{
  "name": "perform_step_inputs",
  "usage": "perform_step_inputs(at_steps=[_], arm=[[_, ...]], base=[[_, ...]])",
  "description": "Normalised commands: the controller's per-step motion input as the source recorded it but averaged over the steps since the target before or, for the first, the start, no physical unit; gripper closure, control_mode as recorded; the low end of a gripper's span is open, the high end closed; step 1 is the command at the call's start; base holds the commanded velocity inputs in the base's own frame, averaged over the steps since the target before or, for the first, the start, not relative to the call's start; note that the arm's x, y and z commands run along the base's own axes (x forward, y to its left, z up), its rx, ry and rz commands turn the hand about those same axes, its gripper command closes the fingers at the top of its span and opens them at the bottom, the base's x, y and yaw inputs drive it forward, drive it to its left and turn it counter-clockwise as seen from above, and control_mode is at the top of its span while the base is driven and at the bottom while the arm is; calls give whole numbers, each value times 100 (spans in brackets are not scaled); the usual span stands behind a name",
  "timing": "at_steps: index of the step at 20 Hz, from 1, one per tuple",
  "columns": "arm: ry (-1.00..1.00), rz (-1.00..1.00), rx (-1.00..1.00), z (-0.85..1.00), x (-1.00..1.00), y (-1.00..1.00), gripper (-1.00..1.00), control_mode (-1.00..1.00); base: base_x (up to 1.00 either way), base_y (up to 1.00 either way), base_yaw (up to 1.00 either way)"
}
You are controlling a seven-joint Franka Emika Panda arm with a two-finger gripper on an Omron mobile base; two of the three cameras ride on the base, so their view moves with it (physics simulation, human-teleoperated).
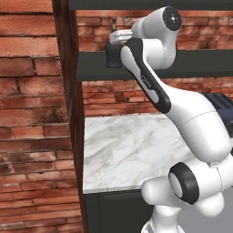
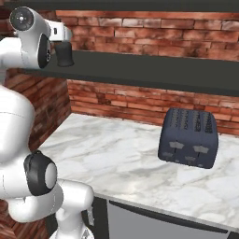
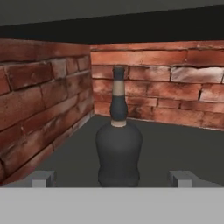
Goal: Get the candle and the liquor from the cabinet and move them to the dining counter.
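From the left base view, my arm reaches up to the cabinet's (image 1: 150,66) middle shelf, and the claw (image 1: 114,53) sits at the bottle (image 1: 113,57), which stands on that shelf near the wooden side panel (image 1: 68,91). The arm hides most of the claw, so I can't read the fingers here. Below the claw lies the marble surface (image 1: 132,150).

From the right base view, the claw (image 2: 64,55) is at the shelf's front edge with the bottle (image 2: 64,53) right at it; whether the fingers touch the glass I can't tell. A toaster (image 2: 189,137) stands on the surface well below and off to the side, out of my path.

In the hand view, the bottle (image 3: 118,144) stands upright dead ahead of the claw (image 3: 111,178), centred between the two fingertips (image 3: 43,178), which are spread wide with a gap on each side of the body. The brick back wall is well beyond it, and a brick side wall is off to one side.

I judge this is the approach to grasp. I'd push straight in, keeping the bottle centred, close on the wide body rather than the thin neck, and lift only slightly before backing out under the shelf above. I don't see the candle.
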Motion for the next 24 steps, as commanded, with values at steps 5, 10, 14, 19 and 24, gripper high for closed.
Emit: perform_step_inputs(at_steps=[5,10,14,19,24], arm=[[4,0,2,-2,37,4,-100,-100],[6,0,2,0,31,6,-100,-100],[10,0,1,2,24,3,-100,-100],[5,0,0,1,18,10,-100,-100],[-1,0,0,-1,7,8,-100,-100]], base=[[0,0,0],[0,0,0],[0,0,0],[0,0,0],[0,0,0]])
